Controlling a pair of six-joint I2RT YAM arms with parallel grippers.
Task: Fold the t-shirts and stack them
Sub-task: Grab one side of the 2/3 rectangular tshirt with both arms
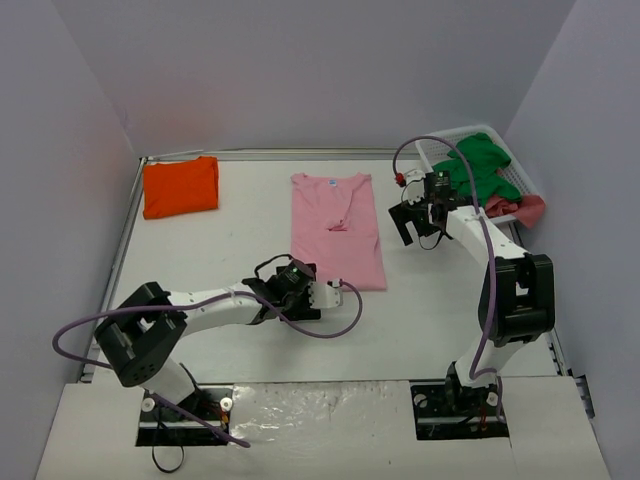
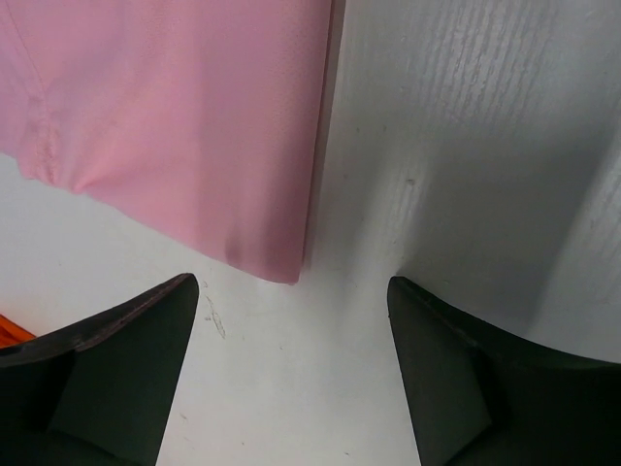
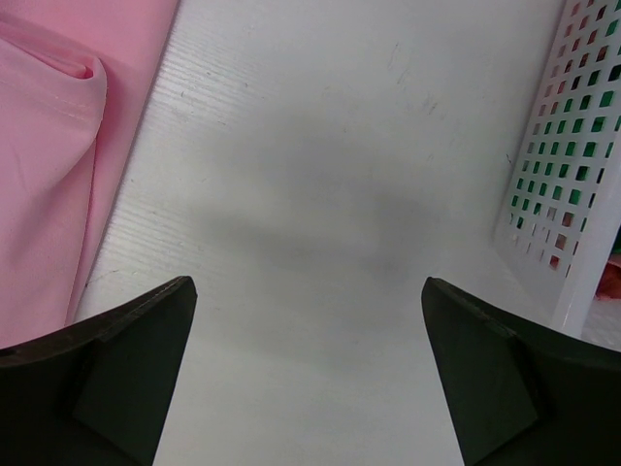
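The light pink t-shirt [image 1: 337,228] lies flat mid-table, folded into a long strip. Its near-left corner [image 2: 289,274] sits just ahead of my left gripper [image 2: 291,283], which hangs open over bare table with nothing between its fingers. In the top view that left gripper [image 1: 300,287] is low at the shirt's near-left corner. My right gripper [image 1: 410,225] hovers open beside the shirt's right edge, over bare table. In the right wrist view the pink t-shirt [image 3: 49,146] is at the left, apart from the right gripper [image 3: 308,283]. The orange t-shirt [image 1: 180,186] lies folded at the back left.
A white slatted basket [image 1: 512,172] stands at the back right, holding a green cloth [image 1: 478,165] and a pinkish-red cloth [image 1: 522,209]. The basket wall [image 3: 572,146] is close on the right gripper's right. Grey walls enclose the table on three sides.
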